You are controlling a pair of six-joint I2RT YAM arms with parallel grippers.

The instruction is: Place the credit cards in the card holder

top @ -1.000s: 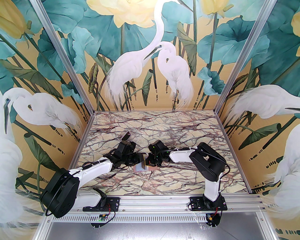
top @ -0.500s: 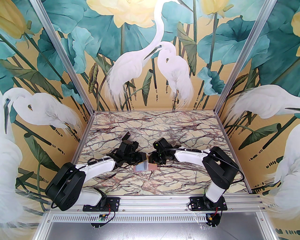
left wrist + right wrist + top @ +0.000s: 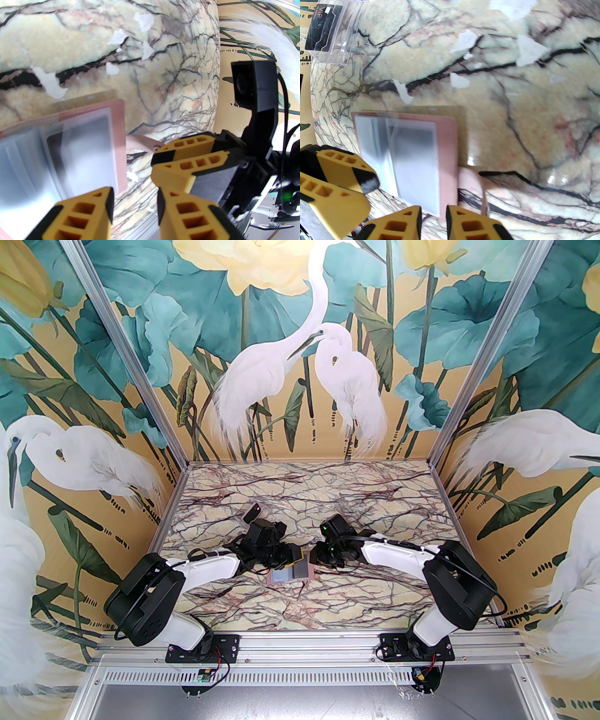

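Both arms stretched inward & low; L gripper (image 3: 135, 196) & R gripper (image 3: 433, 213) nearly tip-to-tip, jaws slightly apart, empty.

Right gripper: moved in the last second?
Yes. The right gripper has drawn back to the right, but is still at the card holder.

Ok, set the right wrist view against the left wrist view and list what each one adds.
Right wrist view adds: the clear plastic box holding a black card. Left wrist view adds: the right arm's wrist camera. Shared: the open card holder flat on the marble table, a dark card in its sleeve, and the left pincer and right pincer, both open.
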